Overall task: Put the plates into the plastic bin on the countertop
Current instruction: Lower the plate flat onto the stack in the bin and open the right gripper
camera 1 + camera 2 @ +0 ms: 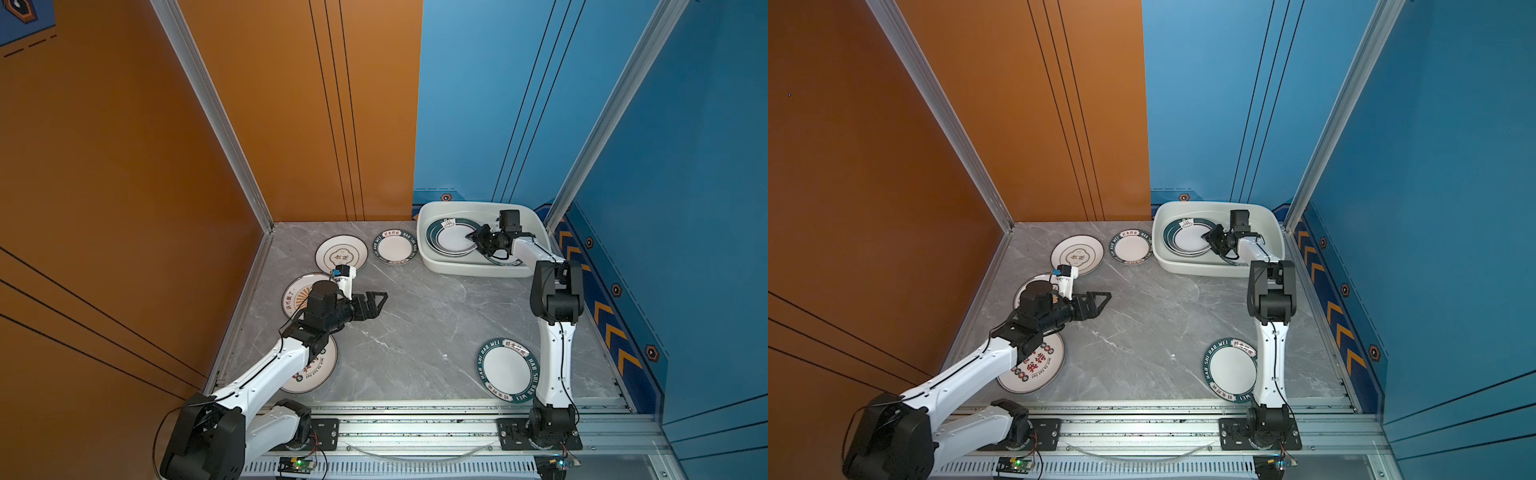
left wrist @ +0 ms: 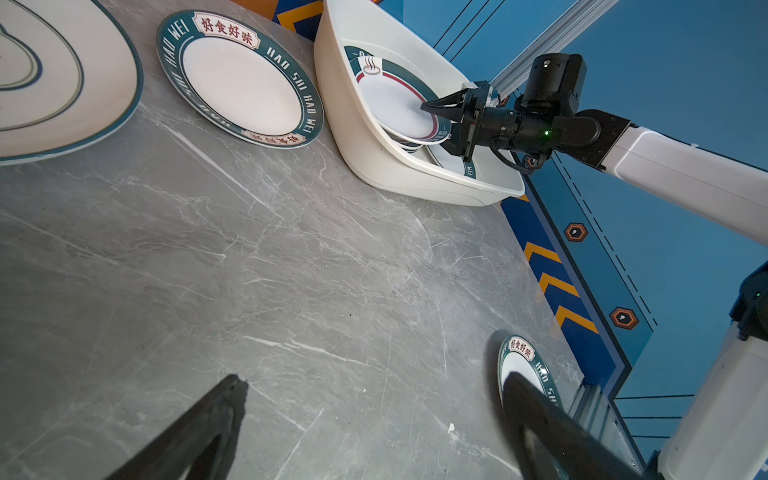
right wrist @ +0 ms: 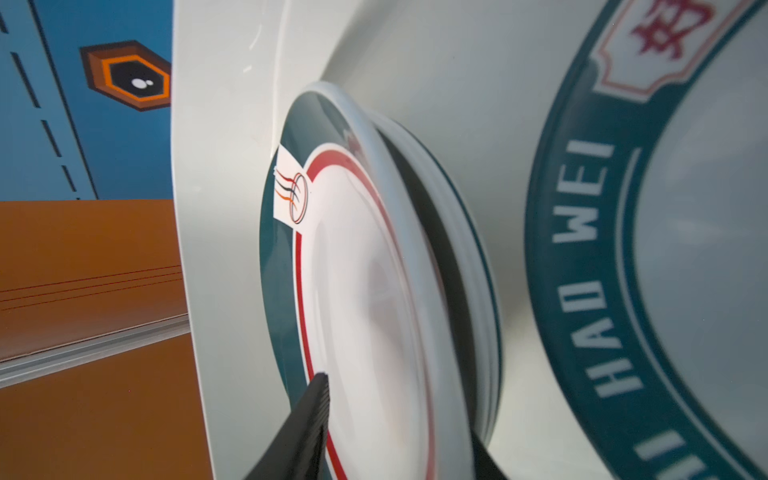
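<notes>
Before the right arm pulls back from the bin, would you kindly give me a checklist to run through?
1. Red-lined plate inside the plastic bin, atop the stack: ok.
2. Right jaws clear of its rim: not ok; they straddle it.
3. Right jaws' grip released: cannot tell.
4. Left jaws open, empty, above the countertop: ok.
5. Countertop cleared: not ok; five plates lie there.
6. Lettered plate by the right arm's base lies flat, alone: ok.
</notes>
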